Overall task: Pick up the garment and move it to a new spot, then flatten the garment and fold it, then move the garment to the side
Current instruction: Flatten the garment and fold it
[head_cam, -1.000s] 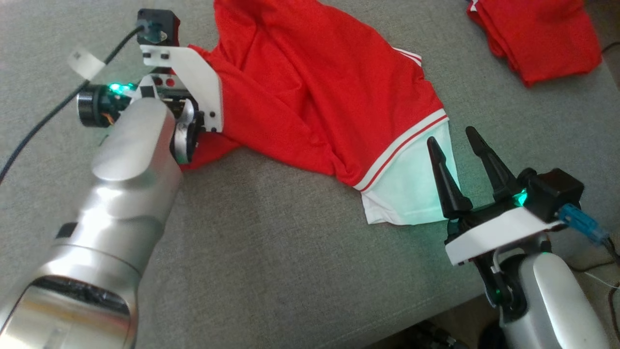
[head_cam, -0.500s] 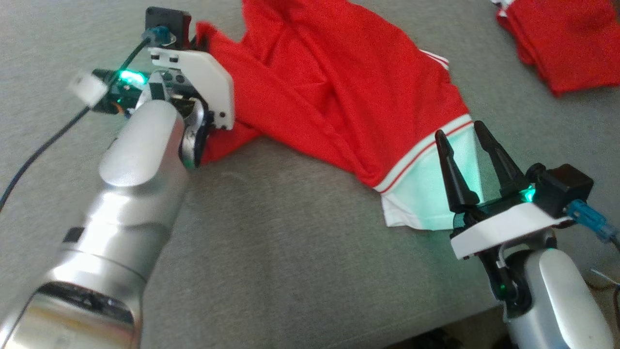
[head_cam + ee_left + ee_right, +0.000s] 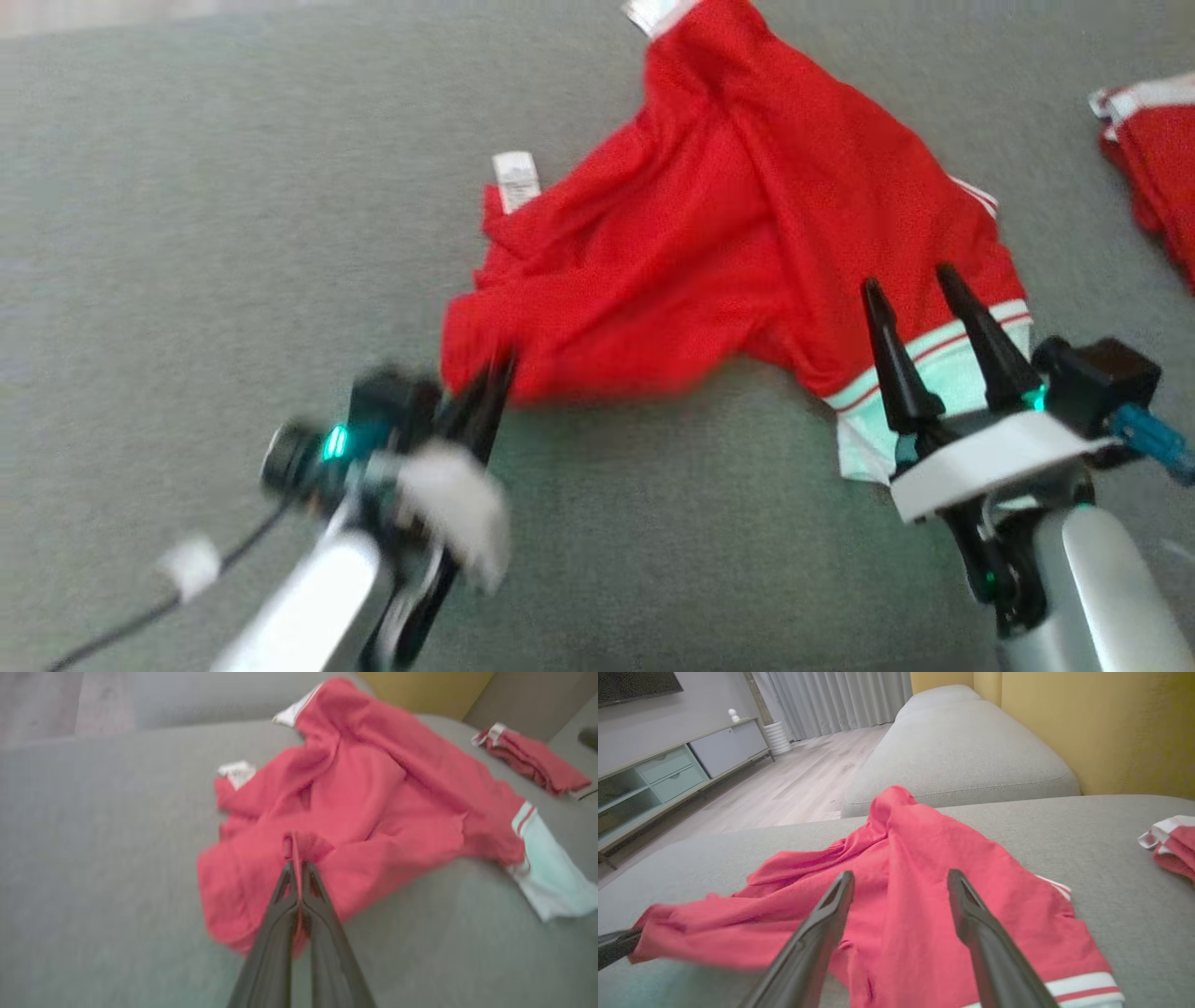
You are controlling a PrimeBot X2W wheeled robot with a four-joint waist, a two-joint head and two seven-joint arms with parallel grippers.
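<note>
Pulled back toward me now, the left gripper [image 3: 493, 378] has come off the far edge of the garment [image 3: 728, 243] and dragged a red corner along with it. The head camera has swung too, so part of that shift is just the view.

From the head, the garment lies crumpled mid-cushion on the grey sofa [image 3: 187, 233], white label [image 3: 515, 179] turned up. Its white-banded end sits just under the right gripper [image 3: 911, 289], whose fingers stand wide apart, holding nothing. A second red garment [image 3: 1153, 159] sits well apart at the right edge.

Over to the left wrist: the fingers are pressed together on a small pinched fold of red cloth, fabric bunched around the tips. That's my grip for pulling the cloth flat, I reckon.

Right wrist: both fingers are spread above the red cloth near the striped hem. The left gripper's dark tip shows at far left, clamped on the stretched corner. I'd judge the right stays open over the banded end while the left spreads the cloth.
</note>
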